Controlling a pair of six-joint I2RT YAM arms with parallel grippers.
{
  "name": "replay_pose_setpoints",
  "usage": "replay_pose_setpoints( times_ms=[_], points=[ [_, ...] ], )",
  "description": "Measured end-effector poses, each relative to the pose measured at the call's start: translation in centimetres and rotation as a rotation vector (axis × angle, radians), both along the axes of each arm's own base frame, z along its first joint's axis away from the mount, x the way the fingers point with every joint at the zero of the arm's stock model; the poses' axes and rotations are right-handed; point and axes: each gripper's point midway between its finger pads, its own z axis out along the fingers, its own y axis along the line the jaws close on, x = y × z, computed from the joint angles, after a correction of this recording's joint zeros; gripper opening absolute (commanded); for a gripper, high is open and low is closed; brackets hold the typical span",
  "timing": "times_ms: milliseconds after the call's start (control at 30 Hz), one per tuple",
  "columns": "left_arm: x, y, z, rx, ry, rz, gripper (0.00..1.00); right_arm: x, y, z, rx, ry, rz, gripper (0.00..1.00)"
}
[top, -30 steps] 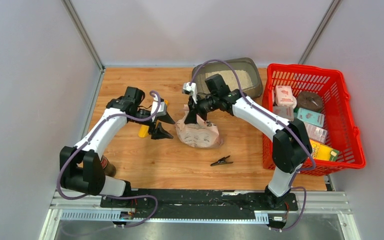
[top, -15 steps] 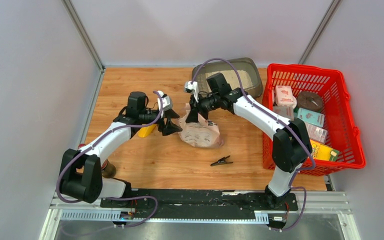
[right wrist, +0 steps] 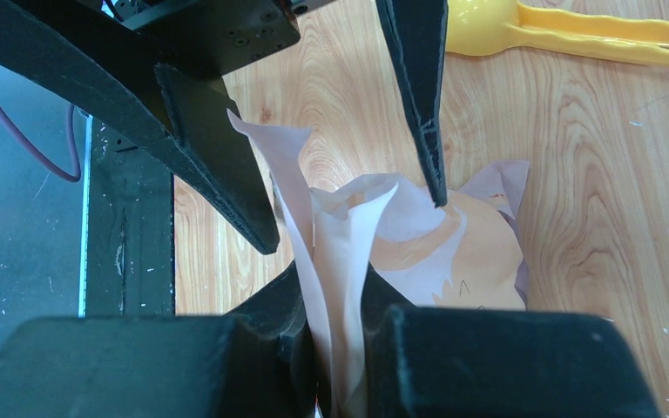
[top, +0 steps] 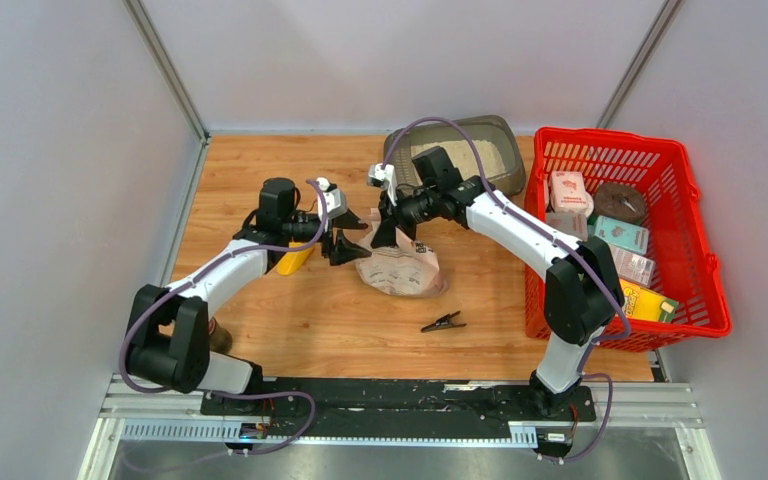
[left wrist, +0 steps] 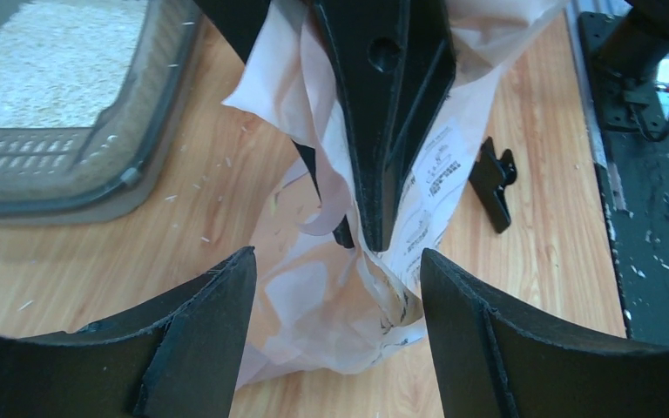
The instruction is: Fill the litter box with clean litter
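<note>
The dark grey-brown litter box (top: 500, 135) sits at the table's back, with pale beige clean litter (top: 460, 157) inside; both also show in the left wrist view, litter box (left wrist: 96, 183) and clean litter (left wrist: 52, 61). A crumpled pale paper litter bag (top: 400, 268) stands mid-table. My right gripper (top: 387, 232) is shut on the bag's top fold (right wrist: 340, 261), pinching the paper between its fingers. My left gripper (top: 357, 238) is open just left of the bag, its fingers (right wrist: 218, 165) on either side of the bag's upper edge, facing the bag (left wrist: 348, 287).
A yellow scoop (top: 290, 262) lies left of the bag, partly under the left arm. A black clip (top: 443, 322) lies in front of the bag. A red mesh basket (top: 695, 250) with boxes stands at the right. A few granules are scattered on the wood.
My left arm has swung right and away from the scoop, bringing its open gripper up to the bag's left side. The right gripper has stayed shut on the bag's top.
</note>
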Motion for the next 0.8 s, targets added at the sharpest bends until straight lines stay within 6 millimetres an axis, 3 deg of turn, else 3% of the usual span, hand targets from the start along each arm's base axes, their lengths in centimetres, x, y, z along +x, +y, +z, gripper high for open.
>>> replay_pose_setpoints(
  times_ms=[167,267,400,567,667,700,800],
  points=[
    [-0.9,-0.3,-1.2,0.008,0.041,-0.082,0.77,0.1,0.0,0.1,0.0,0.0,-0.001,0.05],
    [-1.4,-0.5,-2.1,0.006,0.078,-0.114,0.71,0.1,0.1,0.0,-0.001,0.009,0.0,0.05],
    [-1.1,-1.4,-3.1,-0.011,0.116,-0.138,0.51,0.0,0.1,0.0,-0.001,0.018,0.002,0.05],
    [-0.5,-2.6,-2.9,-0.054,0.166,-0.139,0.28,0.5,-0.1,0.0,-0.008,0.013,-0.013,0.1],
    [-0.4,-3.0,-2.5,-0.078,0.201,-0.13,0.14,1.3,-0.6,0.2,-0.01,0.008,-0.035,0.26],
    [-0.5,-3.0,-2.5,-0.083,0.214,-0.127,0.11,1.4,-0.7,0.2,-0.012,0.008,-0.042,0.46],
    [-0.9,-3.1,-2.6,-0.093,0.254,-0.12,0.0,2.4,-1.3,0.2,-0.033,0.014,-0.092,0.71]
  ],
)
